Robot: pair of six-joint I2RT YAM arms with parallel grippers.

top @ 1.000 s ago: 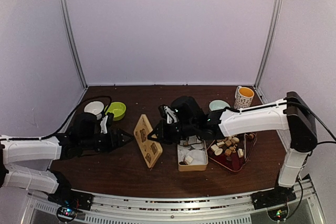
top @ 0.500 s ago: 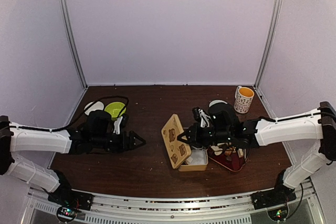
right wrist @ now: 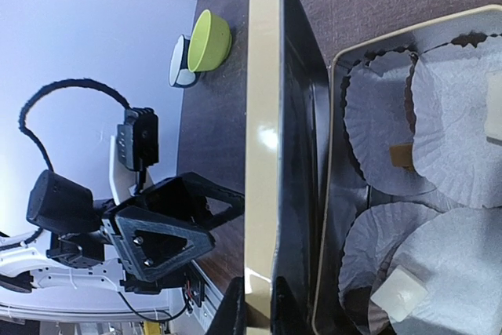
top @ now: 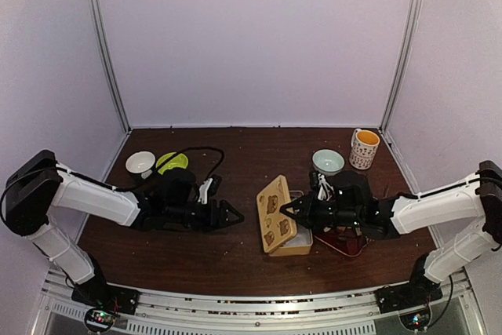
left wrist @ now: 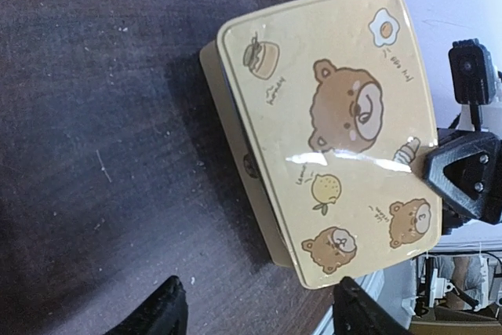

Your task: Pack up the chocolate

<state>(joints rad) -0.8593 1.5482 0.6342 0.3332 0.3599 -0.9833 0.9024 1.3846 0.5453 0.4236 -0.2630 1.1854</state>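
Dark table (top: 235, 147): bowls (top: 328, 161), mug (top: 365, 147), tray (top: 351, 244), box (top: 296, 249).

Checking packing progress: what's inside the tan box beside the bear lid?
White paper liners, holding a pale chocolate cube and a tan piece. The raised lid hides most of the box from overhead.

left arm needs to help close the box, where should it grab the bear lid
Likely the lid by its thin free rim, away from the right gripper holding it. Come from the left, jaws straddling the rim: the lid stands tilted on edge, its broad face turned toward that side.
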